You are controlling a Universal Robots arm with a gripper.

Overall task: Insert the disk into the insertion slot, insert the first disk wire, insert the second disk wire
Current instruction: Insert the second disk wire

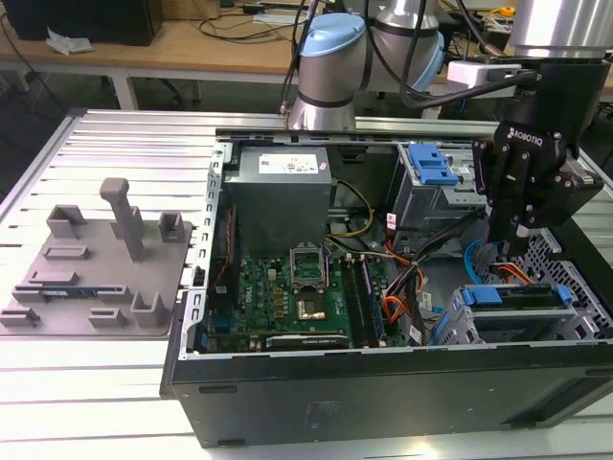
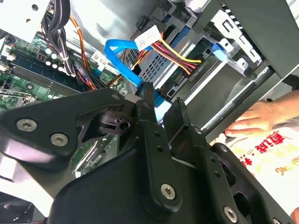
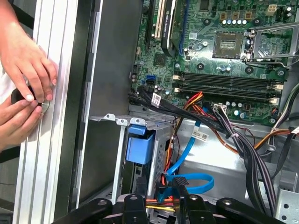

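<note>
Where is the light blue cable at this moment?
The light blue cable lies inside the computer case, on the exterior view's right, just under the gripper and beside the disk. In both wrist views it loops near the fingertips.

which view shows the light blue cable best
The first wrist view: the light blue cable shows its loop and its run up toward the board. The second wrist view has a bend, partly behind the gripper. The exterior view catches a sliver.

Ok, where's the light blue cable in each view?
Exterior view: the light blue cable curves just to the exterior view's left of the tool.
Second wrist view: it loops beyond the tool.
First wrist view: it curls beside the tool.
Shared landmark: the tool.
</note>
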